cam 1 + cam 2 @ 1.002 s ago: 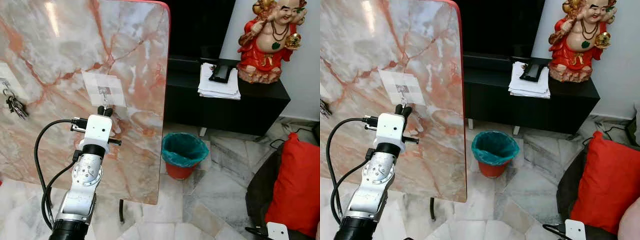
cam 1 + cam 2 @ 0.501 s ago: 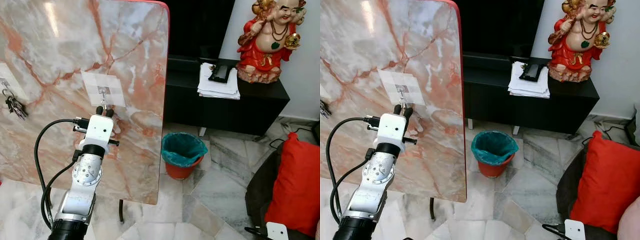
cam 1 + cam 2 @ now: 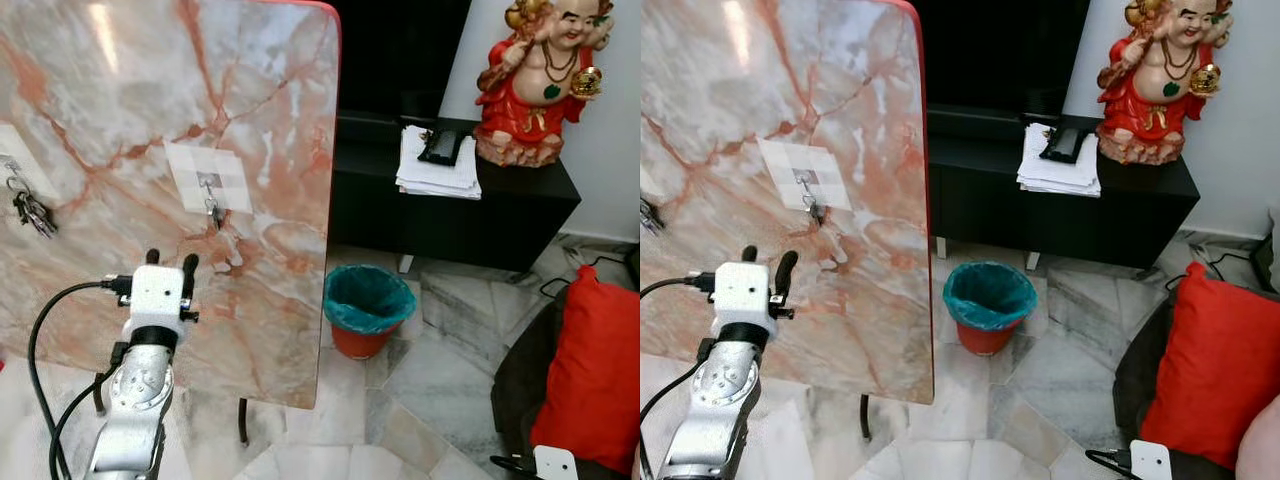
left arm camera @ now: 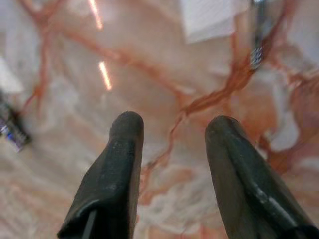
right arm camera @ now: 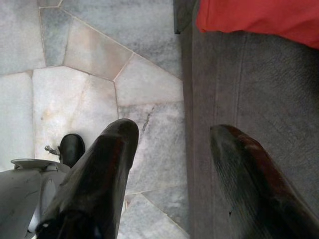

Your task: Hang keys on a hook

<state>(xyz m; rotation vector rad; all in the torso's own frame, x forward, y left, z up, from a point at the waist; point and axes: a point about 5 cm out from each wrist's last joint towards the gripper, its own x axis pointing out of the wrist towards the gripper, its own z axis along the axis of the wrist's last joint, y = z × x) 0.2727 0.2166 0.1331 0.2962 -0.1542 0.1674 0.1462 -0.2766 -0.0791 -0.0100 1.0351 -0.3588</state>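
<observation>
Hanging low over the grey floor tiles (image 5: 149,84), the right pincer (image 5: 172,144) has its fingers spread with nothing between them. Beyond it, the left pincer (image 3: 168,266) stands before the upright marble slab (image 3: 150,120), fingers apart and empty, below the hook (image 3: 210,182). A key (image 3: 213,212) hangs from that hook on its white patch. Another bunch of keys (image 3: 30,212) hangs at the slab's left edge.
</observation>
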